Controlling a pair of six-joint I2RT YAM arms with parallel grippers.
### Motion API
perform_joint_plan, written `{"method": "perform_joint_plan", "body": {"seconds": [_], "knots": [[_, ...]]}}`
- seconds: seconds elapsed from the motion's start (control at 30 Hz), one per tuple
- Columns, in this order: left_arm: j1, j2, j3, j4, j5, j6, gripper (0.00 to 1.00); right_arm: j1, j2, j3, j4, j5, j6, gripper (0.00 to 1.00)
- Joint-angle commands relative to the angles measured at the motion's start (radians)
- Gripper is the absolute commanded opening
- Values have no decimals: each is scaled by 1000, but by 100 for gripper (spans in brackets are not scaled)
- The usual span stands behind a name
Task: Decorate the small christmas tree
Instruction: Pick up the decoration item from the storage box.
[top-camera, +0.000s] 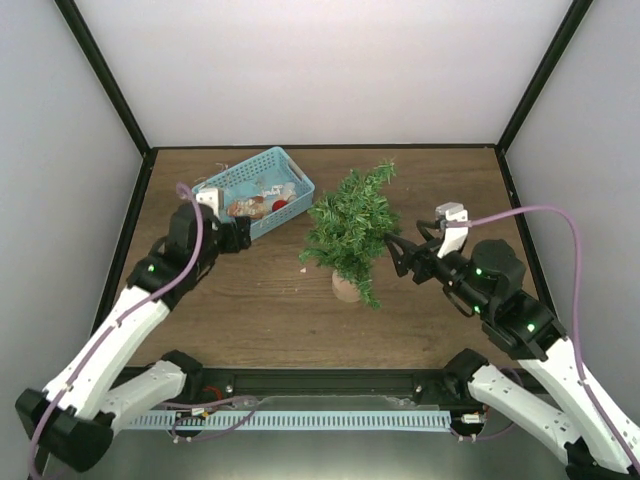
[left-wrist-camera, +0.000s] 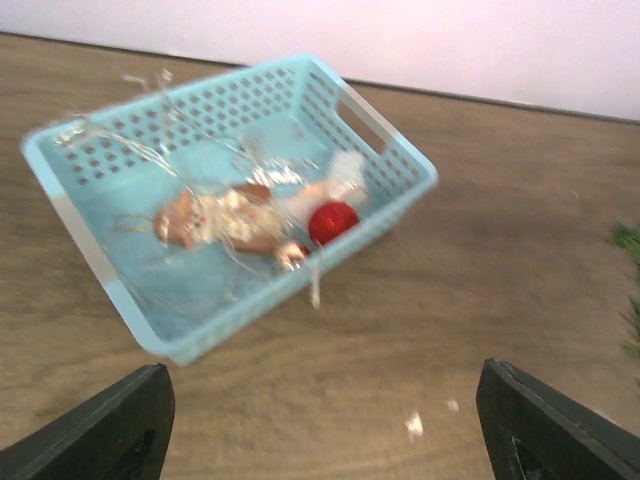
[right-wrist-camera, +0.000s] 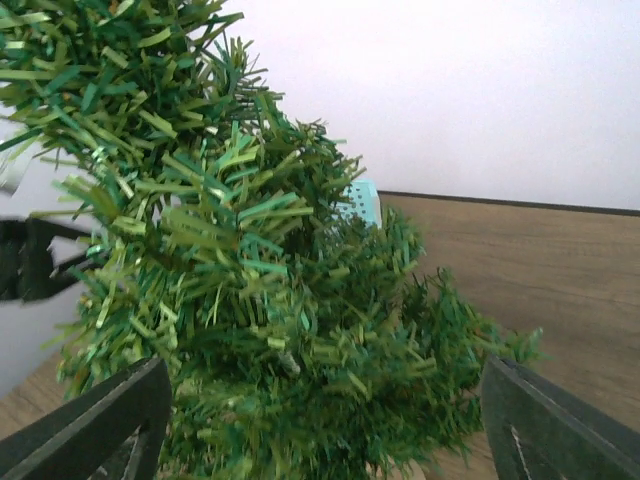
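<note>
Top external view puts the small christmas tree (top-camera: 352, 228) on its brown pot near the middle of the table (top-camera: 250, 310), with no ornament visible on it. The light-blue basket (top-camera: 296, 170) lies just to its far left. The left gripper (top-camera: 237, 237) hangs at the basket's near edge, fingers spread wide and empty. The right gripper (top-camera: 402, 256) is close against the tree's right side, its fingers also wide, with foliage between them but nothing gripped. The likely step is fetching a decoration. To do it well, the left arm should come down over one piece, such as the red ball (left-wrist-camera: 332, 222), close on that alone, and lift it straight up clear of the basket wall. Silvery threads tangle across the ball and the brown figure (left-wrist-camera: 215, 220) beside it, so one piece may drag the others out. The tree looks light, and a push from the right arm could tip it.
</note>
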Motion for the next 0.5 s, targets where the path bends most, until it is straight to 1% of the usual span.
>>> {"method": "perform_joint_plan", "body": {"seconds": [0.0,0.03,0.1,0.23,0.3,0.33,0.47], "knots": [[93,176,161,-3,-48,56,77,-6,-62,73,-180,-15,70,89],[127,221,206,3,-28,54,73,-6,-68,84,-197,-18,62,91],[183,304,250,39,-2,41,69,-7,-79,108,-225,-15,61,93],[298,470,304,148,-11,-3,68,-7,-131,124,-228,-36,55,95],[352,557,318,204,35,-41,67,-6,-156,125,-226,-31,54,98],[371,616,321,250,62,-51,66,-6,-167,126,-228,-26,52,100],[399,783,347,341,140,-71,62,-6,-203,133,-231,-2,41,100]]}}
